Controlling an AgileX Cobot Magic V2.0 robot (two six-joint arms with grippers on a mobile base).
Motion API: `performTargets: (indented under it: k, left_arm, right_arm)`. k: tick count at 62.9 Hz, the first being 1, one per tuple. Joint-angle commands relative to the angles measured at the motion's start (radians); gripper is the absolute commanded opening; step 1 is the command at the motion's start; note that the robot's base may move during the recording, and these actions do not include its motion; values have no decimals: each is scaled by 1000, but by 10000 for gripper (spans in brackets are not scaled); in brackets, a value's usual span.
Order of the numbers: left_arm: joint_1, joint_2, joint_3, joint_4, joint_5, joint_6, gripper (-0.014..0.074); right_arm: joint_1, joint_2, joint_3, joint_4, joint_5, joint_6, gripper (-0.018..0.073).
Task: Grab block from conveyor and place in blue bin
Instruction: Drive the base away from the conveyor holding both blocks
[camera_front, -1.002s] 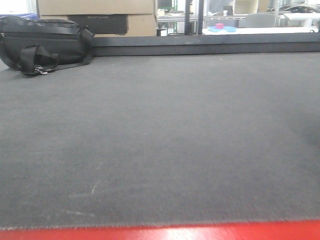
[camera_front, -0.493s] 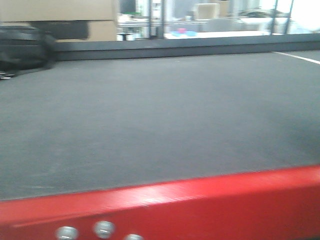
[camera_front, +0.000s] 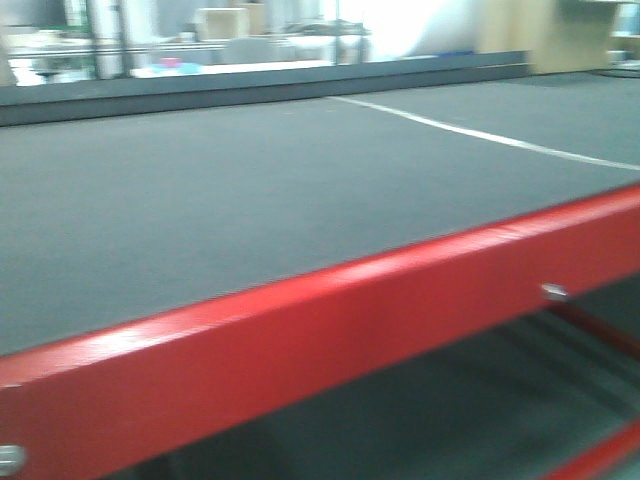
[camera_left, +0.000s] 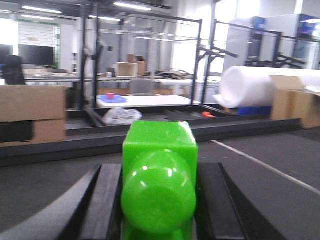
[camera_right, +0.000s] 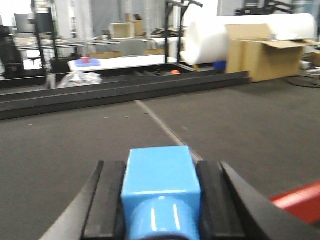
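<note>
On your left arm, the left gripper (camera_left: 161, 172) is clamped on a green block (camera_left: 160, 145). Its two black fingers (camera_left: 107, 200) press against the block's sides, and the block juts forward between them, a rounded stud on its near face. To the left of it you see stacked cardboard boxes (camera_left: 32, 112) behind the dark rail (camera_left: 60, 146). To the right, a white line (camera_left: 265, 167) crosses the conveyor (camera_left: 290, 150), which lies below the gripper. A white roll (camera_left: 260, 85) and an open box (camera_left: 295, 100) stand past the rail.

From the front camera, which is blurred, you see the grey belt spreading from the left edge to the white line at the right. A red frame (camera_front: 300, 330) slants across the foreground with a bolt (camera_front: 553, 292) near its right end.

On your right arm, the right gripper (camera_right: 161, 172) is closed on a blue block (camera_right: 160, 175) in the same way, black fingers (camera_right: 106, 200) tight against both sides. That block also sits above the belt. The white line runs away behind it, and a corner of the red frame shows at the lower right. The roll and the open box sit past the rail at the upper right.
</note>
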Motion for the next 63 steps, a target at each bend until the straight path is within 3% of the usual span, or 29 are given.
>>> performTargets:
  k: [1,63]
  left_arm:
    - [0,-2,-1,-7,-20,0,-111]
    - [0,-2,-1,-7,-20,0,-111]
  right_arm:
    - [-5,-6,4,-9,-26,-4,-162]
    - [-5,-6,4,-9,-26,-4,-162]
